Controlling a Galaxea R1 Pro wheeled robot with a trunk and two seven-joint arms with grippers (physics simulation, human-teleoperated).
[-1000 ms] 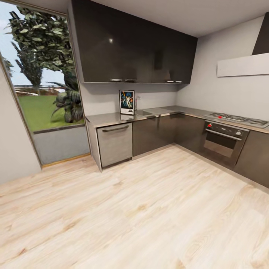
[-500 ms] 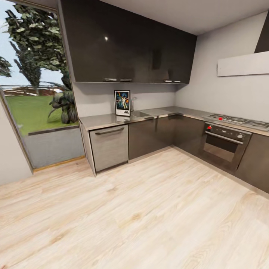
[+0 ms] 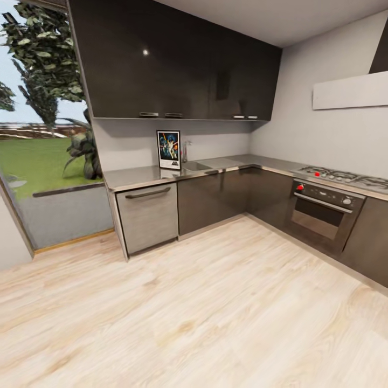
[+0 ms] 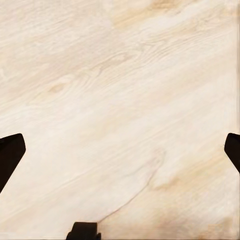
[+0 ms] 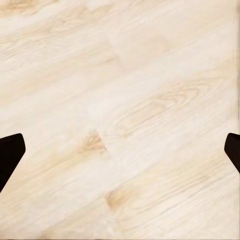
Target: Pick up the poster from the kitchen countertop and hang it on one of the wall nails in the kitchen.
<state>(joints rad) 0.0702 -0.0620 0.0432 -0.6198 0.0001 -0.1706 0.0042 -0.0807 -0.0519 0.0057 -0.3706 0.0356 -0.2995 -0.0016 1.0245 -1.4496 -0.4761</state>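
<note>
Leaning poster [image 3: 168, 149] on countertop [image 3: 134, 176], open floor [image 3: 215, 302]

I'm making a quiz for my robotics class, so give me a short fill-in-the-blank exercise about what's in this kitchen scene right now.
1. The poster stands upright on the kitchen countertop, leaning against the ____.
2. Next to the poster, set into the countertop, is a steel ____.
3. Below the gas hob sits an oven with ____ knobs.
4. Both wrist views look down at a light wooden ____, with dark fingers spread at the edges.

Missing words: wall; sink; silver; floor
</note>
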